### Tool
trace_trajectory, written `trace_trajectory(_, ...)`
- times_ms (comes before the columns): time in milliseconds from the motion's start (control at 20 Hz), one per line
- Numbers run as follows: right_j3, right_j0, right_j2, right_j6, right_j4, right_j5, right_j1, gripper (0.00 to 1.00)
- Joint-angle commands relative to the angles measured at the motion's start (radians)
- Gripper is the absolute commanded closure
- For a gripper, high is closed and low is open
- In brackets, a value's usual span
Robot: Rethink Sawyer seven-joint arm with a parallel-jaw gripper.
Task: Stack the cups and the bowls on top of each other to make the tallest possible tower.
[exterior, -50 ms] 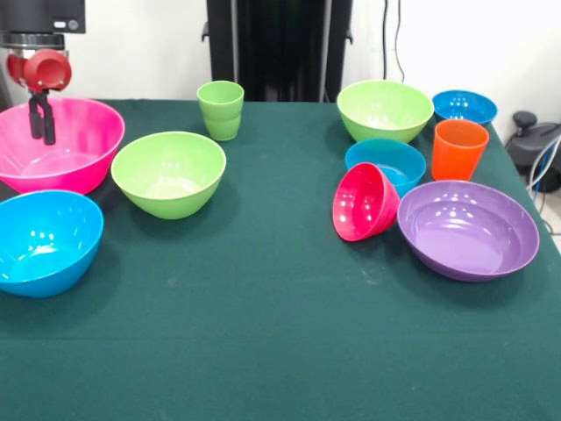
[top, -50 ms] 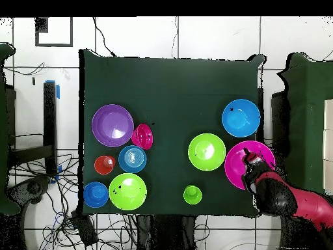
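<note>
The gripper (exterior, -50 ms: 41,118) hangs over the big pink bowl (exterior, -50 ms: 54,145), its two dark fingers (exterior, -50 ms: 36,117) reaching down inside the rim on the bowl's far side. In the front view the fingers lie close together, side by side, with only a thin gap and nothing between them; the jaws look nearly pressed together. The overhead view hides them under the red wrist, so it shows only that the gripper (top, -50 ms: 248,156) sits above the pink bowl (top, -50 ms: 237,166), and that the red and black arm (top, -50 ms: 293,202) comes in from the table's corner.

Just beside the jaws, next to the pink bowl, stands a lime green bowl (exterior, -50 ms: 168,173), and in front of the pink bowl a blue bowl (exterior, -50 ms: 44,241). The light green cup (exterior, -50 ms: 220,110) stands upright further along the far edge.

Well apart from the jaws, at the other end of the green table (exterior, -50 ms: 280,351), the rest cluster: a second lime green bowl (exterior, -50 ms: 384,110), a small blue bowl (exterior, -50 ms: 464,107), the orange cup (exterior, -50 ms: 458,149), a middle blue bowl (exterior, -50 ms: 390,160), the small red-pink bowl (exterior, -50 ms: 364,203) tipped on its side against it, and the wide purple bowl (exterior, -50 ms: 467,230). Only the front view makes that tilt plain; from overhead the red-pink bowl (top, -50 ms: 142,135) merely looks smaller, touching the purple one (top, -50 ms: 112,125).

Nothing is stacked.
</note>
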Motion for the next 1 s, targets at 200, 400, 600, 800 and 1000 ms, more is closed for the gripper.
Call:
trace_trajectory(200, 0.02, 0.033, 0.053, -0.077, -0.012, 0.023, 0.058, 0.0)
trace_trajectory(400, 0.009, 0.04, 0.056, -0.069, -0.014, 0.011, 0.076, 0.0)
trace_trajectory(600, -0.001, 0.042, 0.06, -0.065, -0.015, 0.001, 0.091, 0.0)
trace_trajectory(800, -0.005, 0.044, 0.062, -0.06, -0.017, -0.01, 0.099, 0.0)
trace_trajectory(1000, -0.006, 0.046, 0.063, -0.052, -0.019, -0.023, 0.107, 0.0)
